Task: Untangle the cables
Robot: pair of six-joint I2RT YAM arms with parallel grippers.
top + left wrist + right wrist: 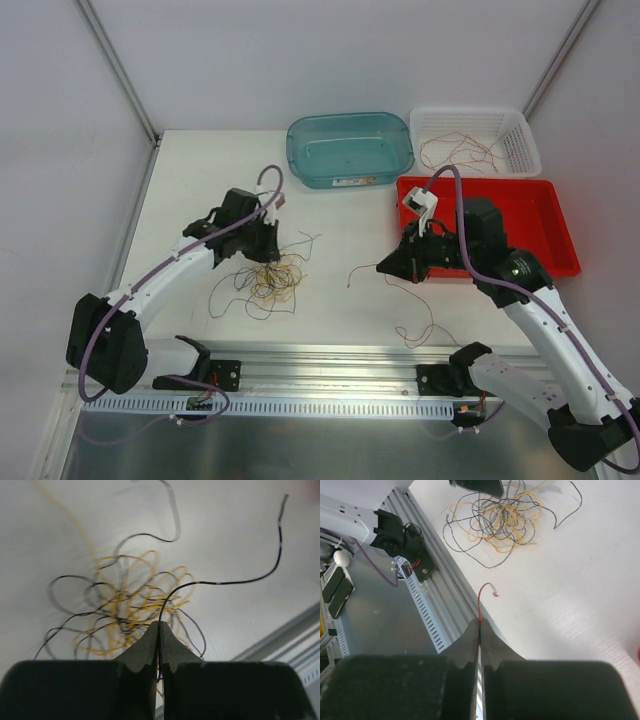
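The tangle of cables (270, 280) lies on the white desk (200, 180), in front of the left arm and near the desk's front edge. It is a loose nest of hair-fine loops, yellow cable (112, 559) interlaced with dark cable (235, 582), with several dark strands trailing outward over the desk surface. The left claw (159, 630) stands at the far edge of the nest, its jaws pressed together on one dark strand. In the left wrist view that strand rises from between the fingertips and arcs away to the right, with its free end lifted clear of the heap.

A separate red cable (479, 605) lies apart from the tangle, to its right. The right claw (479, 627) is closed on it. A short hooked end projects beyond the fingertips toward the tangle, and in the top view the rest of the cable trails over the desk toward the front edge, ending in a curl.

Along the far side of the desk stand three containers.
- A teal tub (348, 117) is at centre.
- A white basket (525, 150) to its right holds a further red-brown wire (455, 150).
- A red tray (540, 220) sits in front of the basket, partly hidden by the right arm.

An aluminium rail (330, 360) carrying both arm bases runs along the near edge.
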